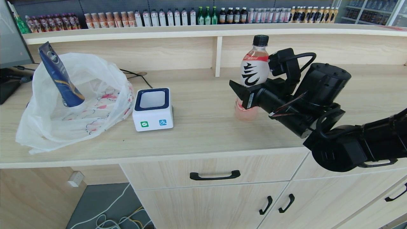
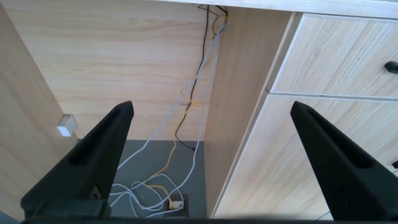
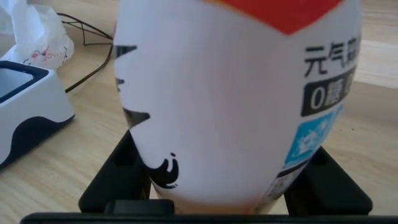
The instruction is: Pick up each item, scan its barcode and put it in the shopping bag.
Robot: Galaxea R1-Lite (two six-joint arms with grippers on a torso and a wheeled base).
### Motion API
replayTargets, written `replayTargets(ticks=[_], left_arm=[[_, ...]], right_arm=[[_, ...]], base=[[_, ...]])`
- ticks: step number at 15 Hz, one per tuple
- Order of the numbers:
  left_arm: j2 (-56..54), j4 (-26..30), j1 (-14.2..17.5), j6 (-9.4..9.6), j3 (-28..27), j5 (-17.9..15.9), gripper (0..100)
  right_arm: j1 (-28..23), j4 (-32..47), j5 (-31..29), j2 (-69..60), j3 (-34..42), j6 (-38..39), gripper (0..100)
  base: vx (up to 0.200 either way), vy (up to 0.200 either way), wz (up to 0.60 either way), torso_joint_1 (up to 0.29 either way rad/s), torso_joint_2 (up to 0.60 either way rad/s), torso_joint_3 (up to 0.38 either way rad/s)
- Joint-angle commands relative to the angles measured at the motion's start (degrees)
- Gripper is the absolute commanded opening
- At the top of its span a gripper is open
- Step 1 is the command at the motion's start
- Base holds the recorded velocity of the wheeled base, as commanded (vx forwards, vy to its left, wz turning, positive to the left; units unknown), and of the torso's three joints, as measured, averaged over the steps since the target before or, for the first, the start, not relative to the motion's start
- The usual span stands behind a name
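A drink bottle [image 1: 254, 71] with a white label, black cap and pink liquid stands upright on the wooden counter [image 1: 203, 127], right of centre. My right gripper [image 1: 245, 95] is shut on its lower half, one finger on each side; up close the bottle [image 3: 236, 93] sits between the black fingers [image 3: 118, 180]. The white scanner [image 1: 153, 109] with a dark blue rim sits left of the bottle. Farther left lies the open white shopping bag [image 1: 95, 105], with a dark blue pouch [image 1: 60, 76] standing in it. My left gripper [image 2: 211, 162] hangs open below the counter, holding nothing.
A raised wooden shelf [image 1: 216, 33] runs along the back of the counter, lined with several bottles. A black cable [image 1: 136, 74] trails behind the scanner. Drawers and cabinet doors [image 1: 213, 178] are under the counter, and loose cables [image 2: 161, 186] lie on the floor below.
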Motion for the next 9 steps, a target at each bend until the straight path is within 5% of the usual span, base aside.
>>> replayTargets(ticks=[1, 9], left_arm=[[0.0, 0.0, 0.0, -0.02, 0.0, 0.0, 100], [0.0, 0.0, -0.1, -0.02, 0.0, 0.0, 100]], right_arm=[[0.1, 0.1, 0.0, -0.3, 0.0, 0.0, 0], [1.0, 0.1, 0.0, -0.9, -0.2, 0.0, 0]], base=[[0.000, 0.000, 0.00, 0.000, 0.00, 0.000], [0.000, 0.000, 0.00, 0.000, 0.00, 0.000]])
